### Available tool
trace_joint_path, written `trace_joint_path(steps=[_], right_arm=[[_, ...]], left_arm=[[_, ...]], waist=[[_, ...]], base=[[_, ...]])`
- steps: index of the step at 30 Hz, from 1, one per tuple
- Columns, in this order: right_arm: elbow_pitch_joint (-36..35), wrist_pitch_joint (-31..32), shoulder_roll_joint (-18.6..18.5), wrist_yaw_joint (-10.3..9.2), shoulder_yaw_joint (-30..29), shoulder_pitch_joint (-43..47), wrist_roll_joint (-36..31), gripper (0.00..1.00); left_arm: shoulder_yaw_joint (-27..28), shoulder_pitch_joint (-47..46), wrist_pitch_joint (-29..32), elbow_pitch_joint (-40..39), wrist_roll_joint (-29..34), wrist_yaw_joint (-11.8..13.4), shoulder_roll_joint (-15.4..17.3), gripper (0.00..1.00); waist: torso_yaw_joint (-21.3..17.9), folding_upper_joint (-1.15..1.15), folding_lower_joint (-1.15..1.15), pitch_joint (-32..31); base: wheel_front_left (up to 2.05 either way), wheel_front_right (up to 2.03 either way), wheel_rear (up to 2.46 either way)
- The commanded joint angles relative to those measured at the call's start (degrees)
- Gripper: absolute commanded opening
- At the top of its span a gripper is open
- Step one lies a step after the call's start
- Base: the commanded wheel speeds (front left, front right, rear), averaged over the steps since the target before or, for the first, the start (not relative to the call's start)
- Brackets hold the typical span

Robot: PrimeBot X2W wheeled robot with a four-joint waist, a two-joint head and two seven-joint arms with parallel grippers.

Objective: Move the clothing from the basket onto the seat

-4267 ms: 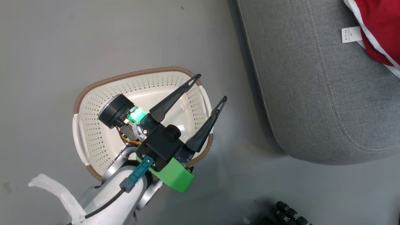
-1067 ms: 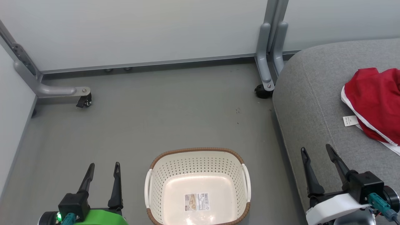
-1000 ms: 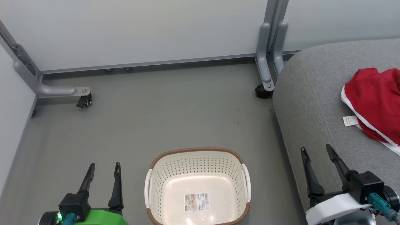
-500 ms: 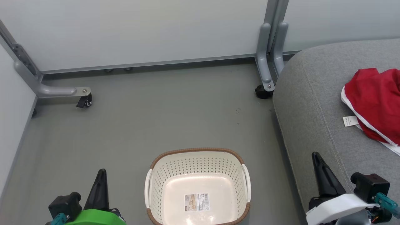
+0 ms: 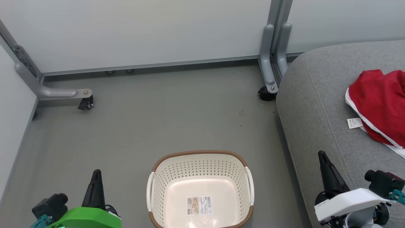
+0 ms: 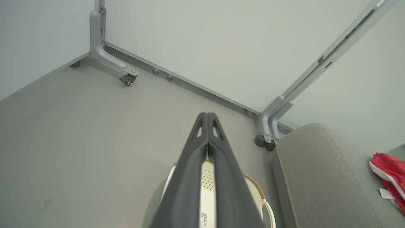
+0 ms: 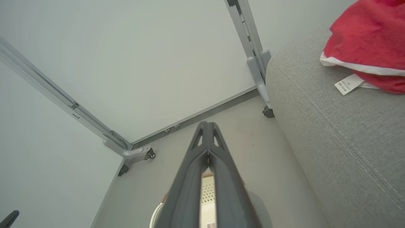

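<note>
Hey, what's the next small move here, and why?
Probably just stop here, since the job looks done: the basket holds only its label sticker, the clothing lies on the seat, and the left claw and right claw are both shut on nothing.

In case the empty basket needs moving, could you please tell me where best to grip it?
Probably its right side handle, approached from above by the right gripper: the basket stands upright, and that thin loop stands off its wall.
</note>
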Motion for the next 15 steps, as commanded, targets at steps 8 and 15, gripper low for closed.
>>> trace_joint_path(steps=[8, 15], right_arm=[[1.14, 0.8, -0.63, -0.01, -0.39, -2.74, 9.02, 0.0], [2.39, 1.41, -0.83, -0.01, -0.66, -3.72, 15.03, 0.0]], left_arm=[[1.32, -2.5, 1.92, -0.97, -8.09, -0.55, -0.17, 0.0], [2.05, -3.04, 3.33, -1.01, -13.51, -0.77, -0.32, 0.0]], waist=[[0.02, 0.0, 0.0, -0.11], [0.03, 0.0, 0.0, -0.2]], base=[[0.0, 0.0, 0.0], [0.0, 0.0, 0.0]])
